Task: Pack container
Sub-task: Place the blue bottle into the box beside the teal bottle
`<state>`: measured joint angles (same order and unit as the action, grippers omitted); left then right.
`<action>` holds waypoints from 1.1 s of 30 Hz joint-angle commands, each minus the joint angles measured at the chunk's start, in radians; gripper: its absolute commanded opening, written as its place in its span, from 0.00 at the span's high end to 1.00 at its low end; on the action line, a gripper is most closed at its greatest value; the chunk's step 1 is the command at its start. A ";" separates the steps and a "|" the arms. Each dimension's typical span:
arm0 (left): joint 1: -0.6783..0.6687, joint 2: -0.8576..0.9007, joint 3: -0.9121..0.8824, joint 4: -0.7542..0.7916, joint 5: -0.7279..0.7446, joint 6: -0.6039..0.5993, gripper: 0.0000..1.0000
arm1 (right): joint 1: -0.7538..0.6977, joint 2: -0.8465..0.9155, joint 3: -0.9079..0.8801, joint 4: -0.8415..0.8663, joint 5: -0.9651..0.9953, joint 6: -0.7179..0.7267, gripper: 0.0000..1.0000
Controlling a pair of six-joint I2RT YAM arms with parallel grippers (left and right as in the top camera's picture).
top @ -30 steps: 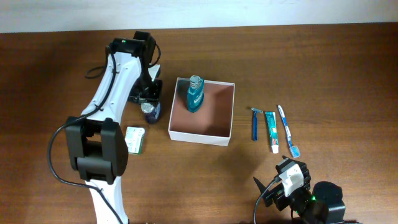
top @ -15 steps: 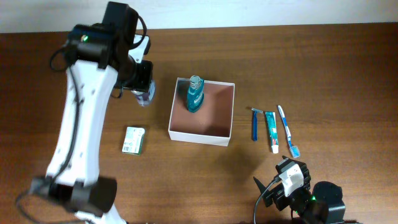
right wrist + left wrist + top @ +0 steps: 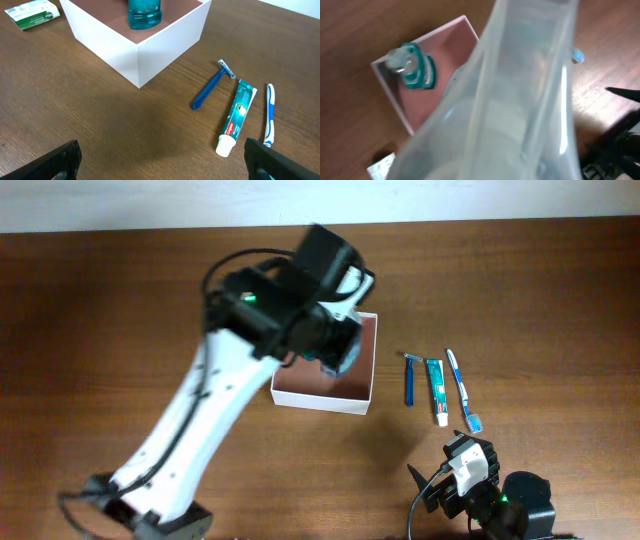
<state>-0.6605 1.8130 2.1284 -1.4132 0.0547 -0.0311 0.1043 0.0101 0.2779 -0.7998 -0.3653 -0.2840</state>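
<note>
The container (image 3: 322, 399), a square white box with a pinkish-brown inside, sits mid-table; it also shows in the left wrist view (image 3: 447, 52) and the right wrist view (image 3: 165, 45). A teal bottle (image 3: 415, 72) stands upright in its far-left corner and shows in the right wrist view too (image 3: 145, 12). My left gripper (image 3: 336, 346) hangs above the box, shut on a clear plastic bottle (image 3: 520, 100) that fills its wrist view and hides the fingers. My right gripper (image 3: 162, 160) is open and empty near the front edge (image 3: 466, 468).
A blue razor (image 3: 409, 380), a toothpaste tube (image 3: 437, 390) and a blue-white toothbrush (image 3: 462, 390) lie side by side right of the box. A green-and-white packet (image 3: 32, 12) lies left of the box, hidden under the left arm in the overhead view.
My left gripper lifted the clear bottle from the table left of the box and carried it right, over the box. The right arm has not moved.
</note>
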 commanded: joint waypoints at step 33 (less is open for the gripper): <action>0.003 0.190 0.273 -0.165 -0.124 0.001 0.01 | -0.008 -0.006 0.000 0.003 -0.008 0.009 0.01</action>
<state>-0.6731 2.0853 2.3516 -1.5112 -0.0391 -0.0307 0.1043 0.0101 0.2779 -0.7994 -0.3653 -0.2836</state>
